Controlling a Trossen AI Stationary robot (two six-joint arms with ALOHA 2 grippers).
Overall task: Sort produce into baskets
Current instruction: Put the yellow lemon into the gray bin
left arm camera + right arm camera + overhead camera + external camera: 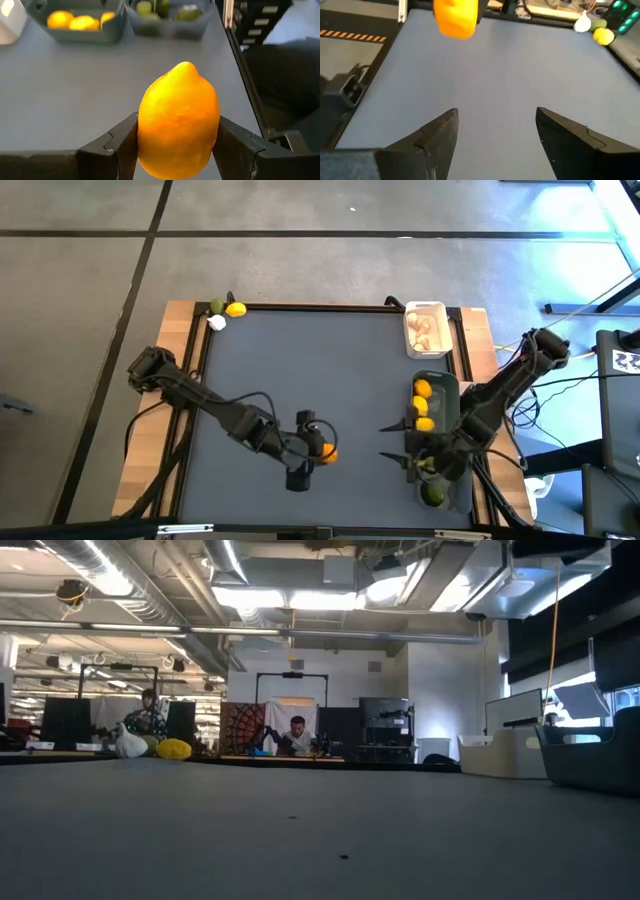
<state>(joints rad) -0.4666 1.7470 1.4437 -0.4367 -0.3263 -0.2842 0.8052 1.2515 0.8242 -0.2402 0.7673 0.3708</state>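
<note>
Grey tabletop (300, 370) carries baskets along its right edge. Left gripper (318, 451) clamps a lemon (178, 122) near the front; right gripper (495, 131) stands open, empty, beside the grey-green basket (447, 392).

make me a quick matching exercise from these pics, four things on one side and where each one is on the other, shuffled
Things:
1. held lemon
2. white basket
3. dark basket
4. white bulb

Places or states:
A. holds pale garlic-like bulbs
B. lies at the table's far left corner beside a loose lemon
C. clamped in the left gripper
D. holds yellow lemons

Pairs: 1-C, 2-A, 3-D, 4-B
</note>
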